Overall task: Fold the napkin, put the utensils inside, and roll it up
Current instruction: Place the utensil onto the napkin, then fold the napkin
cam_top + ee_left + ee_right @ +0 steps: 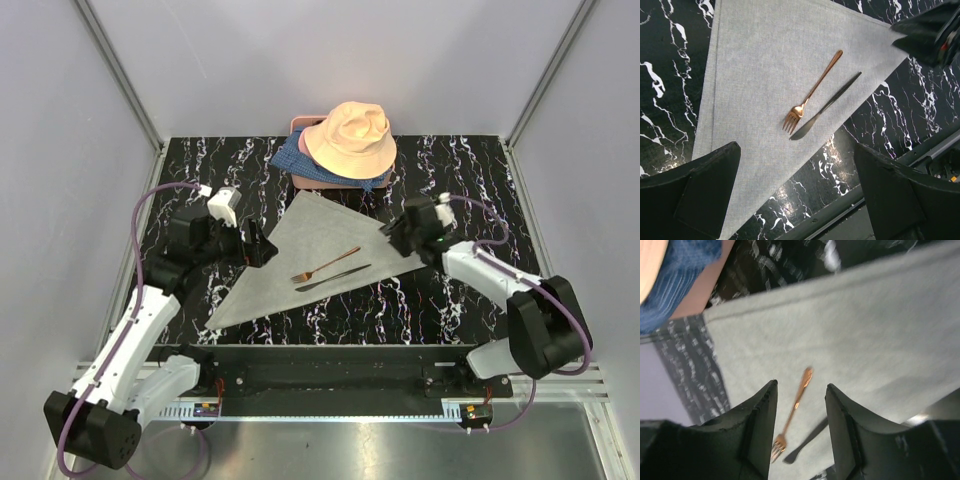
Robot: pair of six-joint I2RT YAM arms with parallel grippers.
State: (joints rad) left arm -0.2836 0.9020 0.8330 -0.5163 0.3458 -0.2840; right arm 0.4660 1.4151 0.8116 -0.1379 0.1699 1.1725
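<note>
Fork [326,263] beside knife [333,278] on napkin [298,232]

The right gripper [801,387] hangs over the napkin [880,330], its two dark fingers [757,425] apart with nothing between them. Through the gap a copper fork [792,412] lies on the napkin. Just beside it on the napkin lies a darker piece [805,442], probably a knife, though blur hides its detail. Off the napkin's corner, blue fabric [680,280] sits on the marbled table [690,360].

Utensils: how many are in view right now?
2. A copper fork lies on the folded grey napkin; a darker knife lies beside it, nearer the napkin's robot-side edge. None appear hidden.
</note>
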